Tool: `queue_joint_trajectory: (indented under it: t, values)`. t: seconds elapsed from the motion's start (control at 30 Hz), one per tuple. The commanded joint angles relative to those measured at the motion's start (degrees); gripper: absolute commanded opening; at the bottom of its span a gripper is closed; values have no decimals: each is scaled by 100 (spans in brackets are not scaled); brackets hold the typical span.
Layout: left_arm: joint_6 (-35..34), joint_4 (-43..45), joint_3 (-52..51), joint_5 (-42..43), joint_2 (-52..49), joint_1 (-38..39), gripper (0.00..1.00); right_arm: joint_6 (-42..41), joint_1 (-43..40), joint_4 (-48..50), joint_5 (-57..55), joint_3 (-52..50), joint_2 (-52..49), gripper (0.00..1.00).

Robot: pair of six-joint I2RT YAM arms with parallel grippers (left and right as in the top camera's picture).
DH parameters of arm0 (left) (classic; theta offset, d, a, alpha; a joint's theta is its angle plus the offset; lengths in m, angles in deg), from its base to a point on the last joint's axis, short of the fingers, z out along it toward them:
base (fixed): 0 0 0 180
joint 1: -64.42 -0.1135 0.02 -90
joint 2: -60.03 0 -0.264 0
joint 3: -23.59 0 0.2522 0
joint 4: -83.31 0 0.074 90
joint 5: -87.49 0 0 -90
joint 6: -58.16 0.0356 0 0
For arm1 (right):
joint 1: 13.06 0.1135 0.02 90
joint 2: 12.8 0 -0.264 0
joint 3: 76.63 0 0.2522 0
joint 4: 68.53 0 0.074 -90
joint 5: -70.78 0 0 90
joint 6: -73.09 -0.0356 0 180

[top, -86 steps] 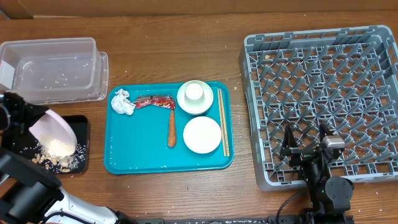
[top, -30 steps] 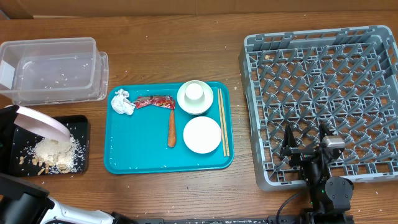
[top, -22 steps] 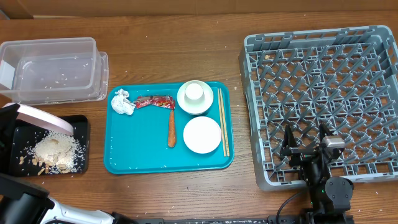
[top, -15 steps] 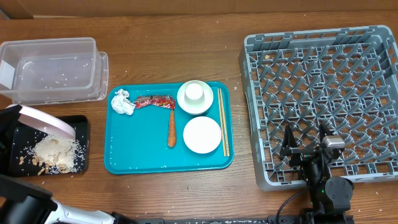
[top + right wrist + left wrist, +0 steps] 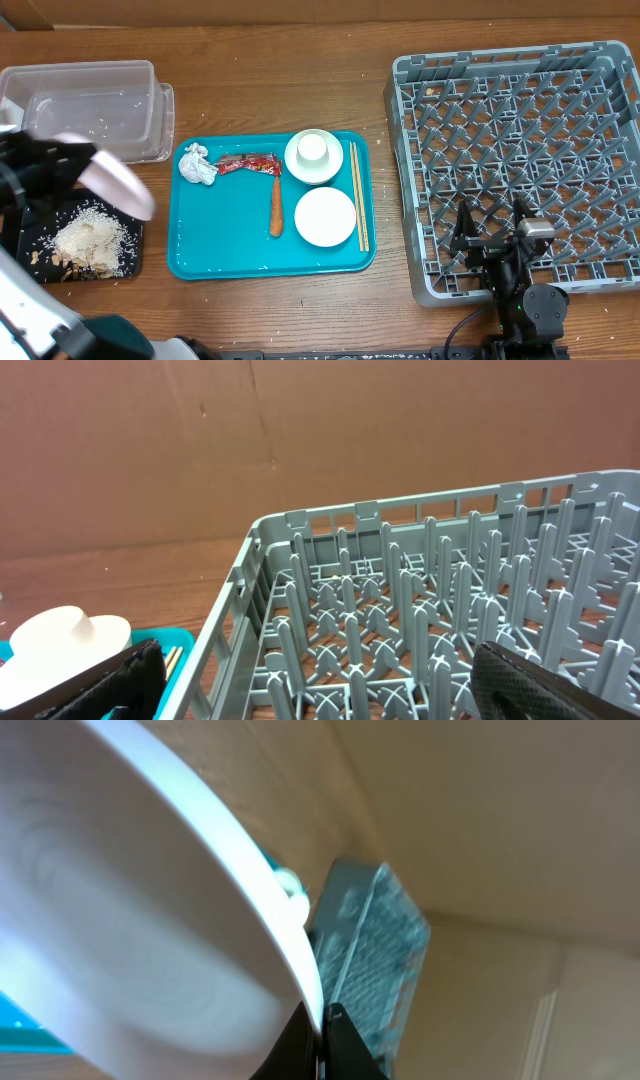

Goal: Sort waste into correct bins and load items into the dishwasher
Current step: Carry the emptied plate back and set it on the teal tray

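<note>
- Landmark: teal rectangular plastic serving tray (image 5: pixel 205 250), at the middle of the brown wooden table (image 5: pixel 300 80).
- Left gripper (image 5: pixel 62 168): sits left of the teal tray, jaws pinched narrow onto the rim of the large pale round plate (image 5: pixel 118 185); from the wrist view, dark fingertips (image 5: pixel 300 1042) meet at that rim.
- Large pale round plate: hangs tilted and motion-blurred just left of the teal tray, off the table.
- Shallow black rectangular tray (image 5: pixel 22 245): lies left of the teal tray, carrying a heap of pale beige crumbs and shells (image 5: pixel 90 243).
- Clear plastic rectangular tub (image 5: pixel 85 110): stands up-left of the teal tray, a few pale specks inside.
- On the teal tray, left to right along the far side: crumpled white tissue (image 5: pixel 197 165), red shiny snack wrapper (image 5: pixel 248 163), pale bowl (image 5: pixel 300 165) with a small white cup (image 5: pixel 313 148) in it.
- Small orange carrot (image 5: pixel 275 210): lies at the tray's middle, pointing front to back.
- Smaller white plate (image 5: pixel 325 216): rests at the tray's near right.
- Thin wooden chopsticks (image 5: pixel 358 195): lie paired along the tray's right edge.
- Large square grey plastic dish rack (image 5: pixel 520 130): stands right of the teal tray, apart from it.
- Right gripper (image 5: pixel 491 215): hovers over the rack's near edge, right of the teal tray, fingers (image 5: pixel 105 680) spread wide, holding nothing.
</note>
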Motion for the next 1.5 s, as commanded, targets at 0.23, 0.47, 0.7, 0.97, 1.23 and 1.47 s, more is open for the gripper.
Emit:
queue_joint_trajectory:
  t: [0.23, 0.47, 0.7, 0.97, 1.23, 1.47]
  values:
    - [-1679, 98, 146, -3930, 793, 3447, 4, -11, -11, 35, -31, -59, 31, 100]
    - [-2876, 120, -289, -5565, 632, 5364, 4, -13, -11, 37, -31, -59, 31, 100]
    - [-3593, 723, -1410, -5869, 435, 6426, 4, -11, -11, 35, -31, -59, 31, 100]
    - [-3637, 1915, -2430, -6343, 142, 6645, 4, -13, -11, 35, -31, -59, 31, 100]
    - [-3635, 2415, -2476, -6754, -363, 6640, 4, -11, -11, 35, -31, -59, 31, 100]
    - [-3637, 2328, -2481, -6454, -1016, 6662, 4, -13, -11, 37, -31, -59, 31, 100]
